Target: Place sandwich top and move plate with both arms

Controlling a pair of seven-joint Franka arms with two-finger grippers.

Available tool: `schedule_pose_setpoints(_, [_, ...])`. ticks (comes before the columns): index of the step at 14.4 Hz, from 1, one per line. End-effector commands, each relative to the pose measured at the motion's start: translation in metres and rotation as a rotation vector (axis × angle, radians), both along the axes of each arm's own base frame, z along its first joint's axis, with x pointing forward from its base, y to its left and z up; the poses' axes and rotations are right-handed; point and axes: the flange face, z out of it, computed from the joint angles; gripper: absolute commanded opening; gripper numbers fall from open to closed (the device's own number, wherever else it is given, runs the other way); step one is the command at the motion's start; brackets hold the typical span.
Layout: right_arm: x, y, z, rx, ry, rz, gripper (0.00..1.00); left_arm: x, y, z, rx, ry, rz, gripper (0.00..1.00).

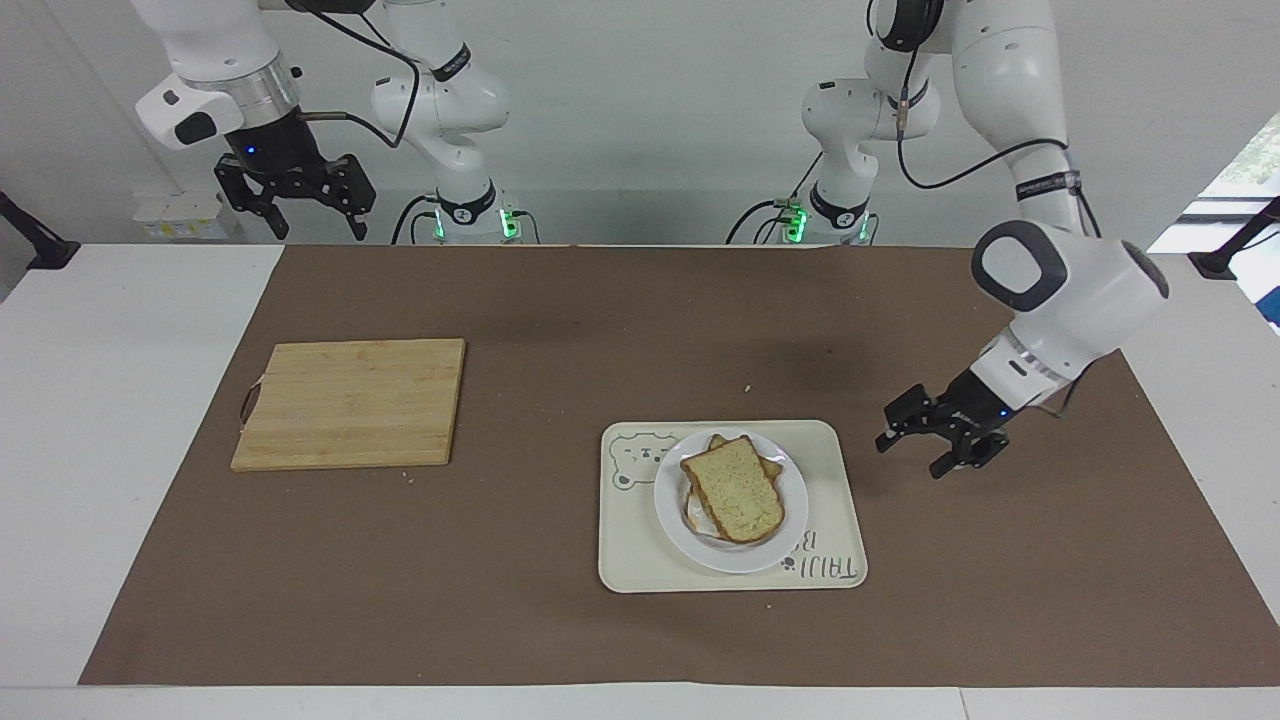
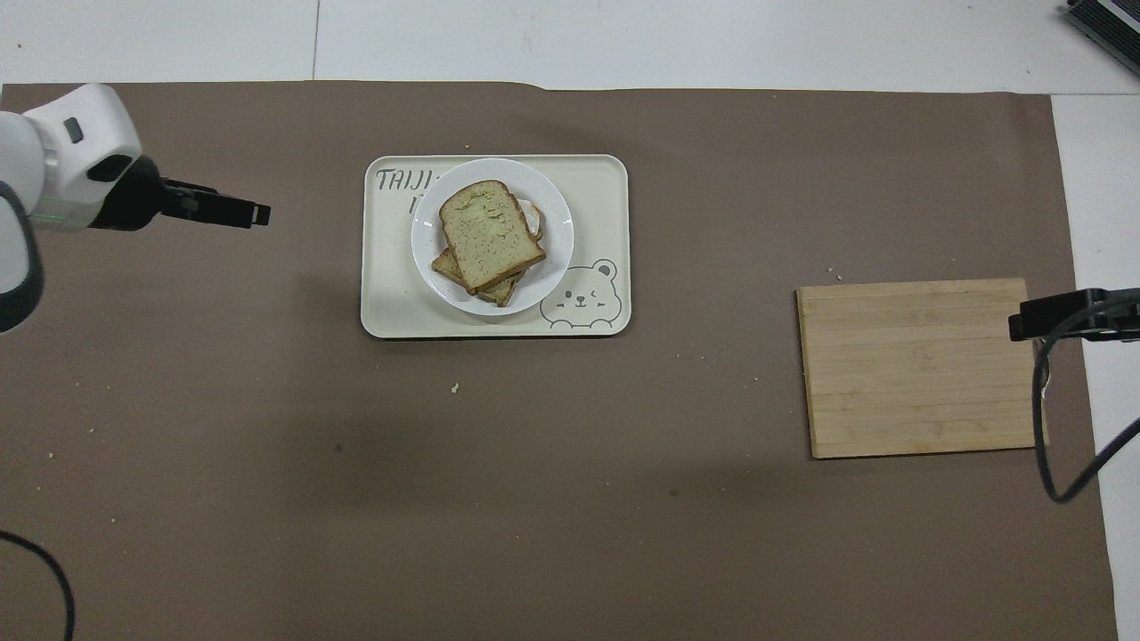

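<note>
resting: the sandwich top [image 1: 733, 487] lies flat on a browner slice [image 1: 765, 458], and the stack sits on the plate [image 1: 672, 503].
plate: small, round and white, standing on a cream tray [image 1: 835, 505] printed with a bear, closer to the surface's edge away from the robots than to theirs, a little toward the left arm's end.
sandwich top: pale, green-speckled bread with a brown crust, turned askew so a corner of the slice beneath shows toward the robots.
left gripper [image 1: 938, 432]: up in the air over the brown mat [image 1: 560, 330], just beside the tray toward the left arm's end; jaws spread wide, holding nothing, touching nothing.
right gripper [image 1: 293, 195]: waiting high near the corner of the surface at the robots' edge and the right arm's end; jaws spread wide, empty.
cutting board [image 1: 350, 402]: bare wood, flat on the mat toward the right arm's end, well apart from the tray.
crumbs: a few scattered on the mat.
done so far: the top slice looks placed and the plate is set down, so the task reads as finished.
left to do: the plate is already set on the tray; neither gripper is at its rim, and the left arm is drawing back with no carry left.
</note>
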Motion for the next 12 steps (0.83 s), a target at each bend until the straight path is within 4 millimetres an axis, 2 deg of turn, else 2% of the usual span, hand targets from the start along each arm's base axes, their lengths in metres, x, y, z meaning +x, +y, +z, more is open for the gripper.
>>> schedule_pose_setpoints(1, [-0.006,-0.002,-0.001,0.011,-0.002,0.009,1.0,-0.023,0.012,0.071,0.135,0.043,-0.058,1.0])
schedule_pose_setpoints(3, [-0.006,-0.002,-0.001,0.011,-0.002,0.008,1.0,-0.041,0.016,0.1,0.199,0.094,-0.069,1.0])
schedule_pose_setpoints(6, [-0.007,-0.002,0.0,0.012,0.001,0.008,1.0,-0.076,0.011,0.15,0.273,0.058,-0.039,1.0])
schedule_pose_setpoints(8, [-0.008,-0.002,0.0,0.012,-0.002,0.008,1.0,-0.089,0.017,0.151,0.274,0.126,-0.03,1.0])
schedule_pose_setpoints(12, [-0.008,0.003,0.0,0.012,-0.004,0.012,1.0,-0.106,0.005,0.165,0.254,0.133,-0.01,1.0])
